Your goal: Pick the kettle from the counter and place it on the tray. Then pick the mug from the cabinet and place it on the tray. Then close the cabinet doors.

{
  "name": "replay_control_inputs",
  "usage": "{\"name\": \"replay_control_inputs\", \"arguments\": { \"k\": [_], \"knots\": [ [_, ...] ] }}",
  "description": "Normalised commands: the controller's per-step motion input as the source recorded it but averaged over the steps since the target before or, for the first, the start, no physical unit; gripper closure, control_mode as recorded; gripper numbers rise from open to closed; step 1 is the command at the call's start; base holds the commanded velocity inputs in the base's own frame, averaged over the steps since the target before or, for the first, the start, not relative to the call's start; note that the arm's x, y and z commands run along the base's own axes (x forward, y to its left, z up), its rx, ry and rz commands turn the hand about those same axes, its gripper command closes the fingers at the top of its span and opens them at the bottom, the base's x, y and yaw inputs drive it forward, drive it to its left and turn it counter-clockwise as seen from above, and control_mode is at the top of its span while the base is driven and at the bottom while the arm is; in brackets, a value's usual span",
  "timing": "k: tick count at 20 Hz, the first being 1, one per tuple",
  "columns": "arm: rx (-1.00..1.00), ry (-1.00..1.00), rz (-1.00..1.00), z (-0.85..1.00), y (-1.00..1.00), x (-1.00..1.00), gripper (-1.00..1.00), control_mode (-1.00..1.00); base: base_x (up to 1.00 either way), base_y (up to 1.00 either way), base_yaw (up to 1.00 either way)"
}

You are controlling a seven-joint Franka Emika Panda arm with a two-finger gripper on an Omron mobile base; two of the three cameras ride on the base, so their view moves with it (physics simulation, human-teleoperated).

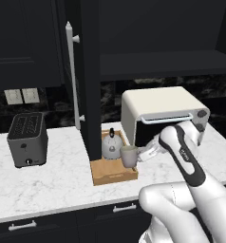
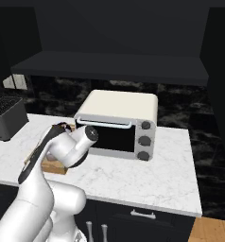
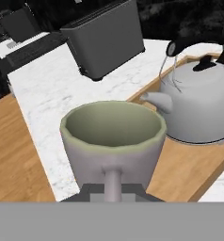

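The pale green-beige mug (image 1: 128,155) (image 3: 111,136) is held by its handle, upright, in my gripper (image 1: 137,155), which is shut on it. It hangs at the right side of the wooden tray (image 1: 112,175) (image 3: 189,172); whether it touches the tray I cannot tell. The silver kettle (image 1: 111,146) (image 3: 203,108) stands on the tray just behind the mug, its spout towards it. The tray rests on the marble counter (image 1: 53,180). One black cabinet door (image 1: 91,71) stands open to the left of the tray, and the dark cabinet shelf (image 1: 167,64) lies above.
A cream toaster oven (image 1: 162,114) (image 2: 119,123) sits right beside the tray, close behind my wrist. A grey toaster (image 1: 28,138) (image 3: 104,37) stands far left on the counter. The open door's edge hangs just left of the kettle.
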Motion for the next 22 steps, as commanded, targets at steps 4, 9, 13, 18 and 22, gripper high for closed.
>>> {"name": "replay_control_inputs", "arguments": {
  "k": [4,9,13,18,22],
  "knots": [
    [0.0,-0.03,0.02,-0.51,0.19,0.3,1.0,-1.0,0.0,0.0,0.0],
    [0.0,-0.1,0.02,-0.48,0.29,0.16,1.0,-1.0,0.0,0.0,0.0],
    [0.0,-0.1,0.0,-0.55,0.29,0.09,1.0,-1.0,0.0,0.0,0.0],
    [0.0,-0.04,0.0,-0.68,0.36,0.14,1.0,-1.0,0.0,0.0,0.0],
    [0.0,-0.04,0.0,-0.63,0.26,0.1,1.0,-1.0,0.0,0.0,0.0]
  ]
}}
